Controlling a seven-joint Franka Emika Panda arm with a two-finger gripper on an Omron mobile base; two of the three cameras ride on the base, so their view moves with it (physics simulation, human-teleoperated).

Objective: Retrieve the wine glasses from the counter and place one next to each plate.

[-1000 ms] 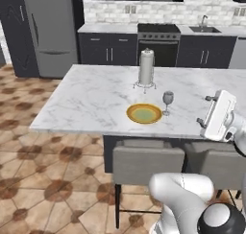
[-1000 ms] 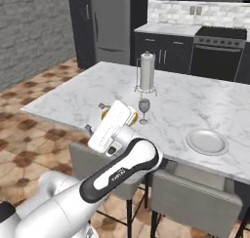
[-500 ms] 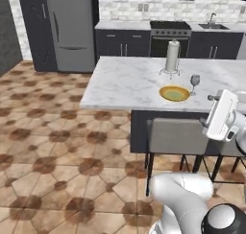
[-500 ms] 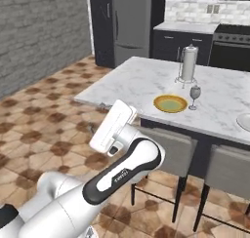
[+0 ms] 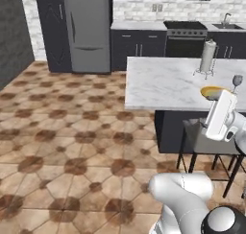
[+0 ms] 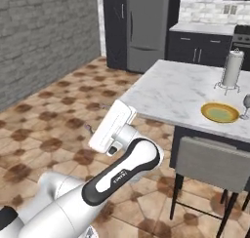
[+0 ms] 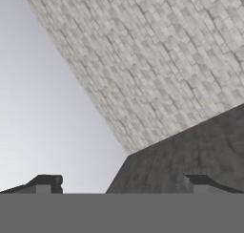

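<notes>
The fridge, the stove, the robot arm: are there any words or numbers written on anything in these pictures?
There are none to read.
Fridge: plain grey doors, no letters.
Stove: no markings that can be made out.
Paper-towel roll: blank.
Yellow plate: plain, no writing.
Robot arm: a small dark mark on the black link, too small and blurred to read.

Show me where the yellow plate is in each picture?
Left base view: the yellow plate lies at the right, on the island, partly behind the arm.
Right base view: right side, on the island.
Hand view: not in it.
Shared landmark: the paper-towel roll behind the plate.
</notes>
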